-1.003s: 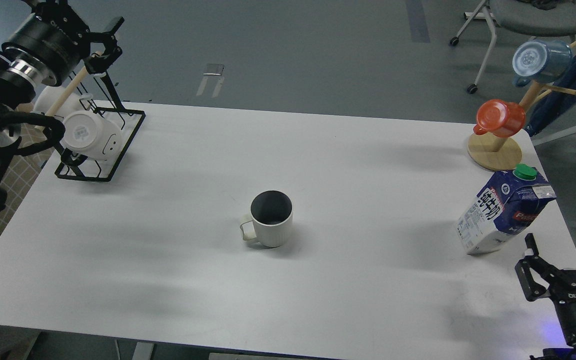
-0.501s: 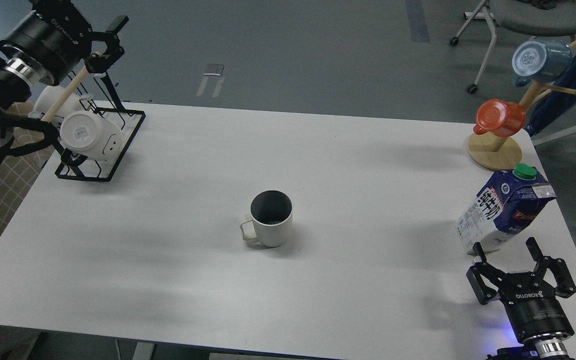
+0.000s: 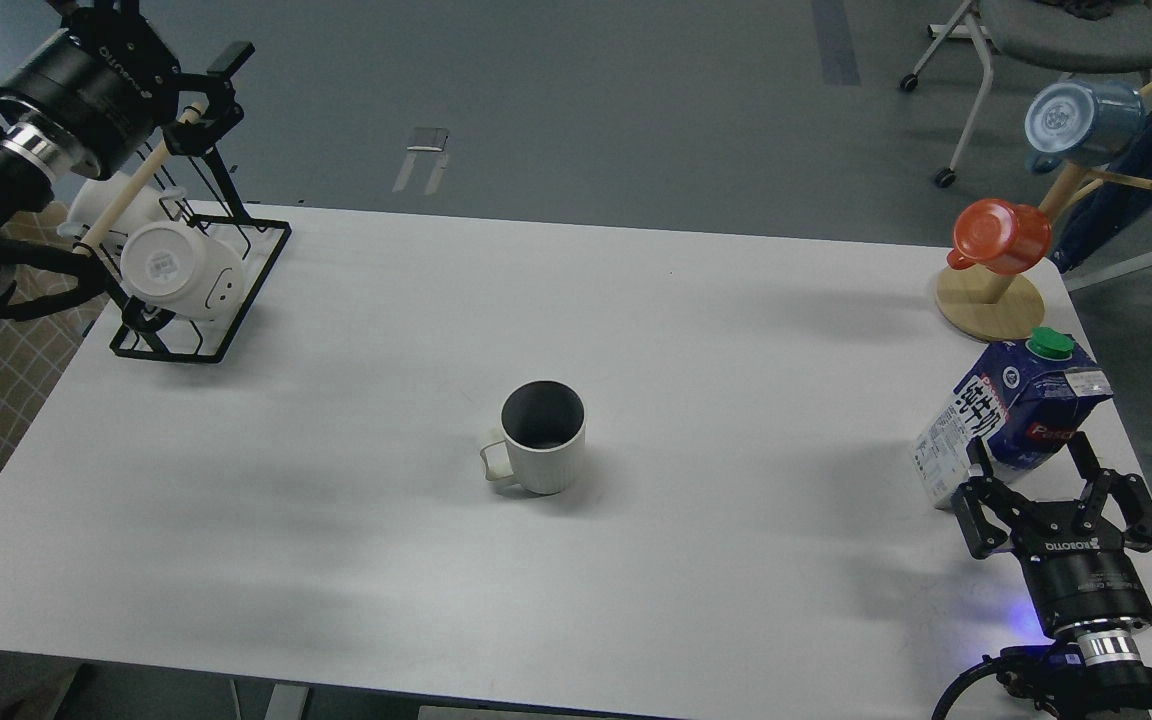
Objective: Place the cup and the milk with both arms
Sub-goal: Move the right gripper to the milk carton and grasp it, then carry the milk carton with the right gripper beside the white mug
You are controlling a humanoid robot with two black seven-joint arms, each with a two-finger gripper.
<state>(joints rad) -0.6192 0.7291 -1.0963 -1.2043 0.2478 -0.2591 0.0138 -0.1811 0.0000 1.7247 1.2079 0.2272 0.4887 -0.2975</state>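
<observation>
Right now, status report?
Right end effector open around milk carton base. Left end effector open, up by mug rack. Cup mid-table, untouched. Nothing blocking.

Cream ribbed cup (image 3: 543, 437), dark grey inside; blue-white milk (image 3: 1011, 410), green cap.

5 mugs (image 3: 542, 436), 1 milk carton (image 3: 1021, 405), 2 racks (image 3: 198, 300), 2 grippers (image 3: 1034, 455).

cup (image 3: 542, 438): ribbed matt ceramic
milk (image 3: 1014, 407): glossy printed carton, plastic cap
table (image 3: 356, 520): smooth matt white
mug tree (image 3: 989, 304): pale wood
</observation>
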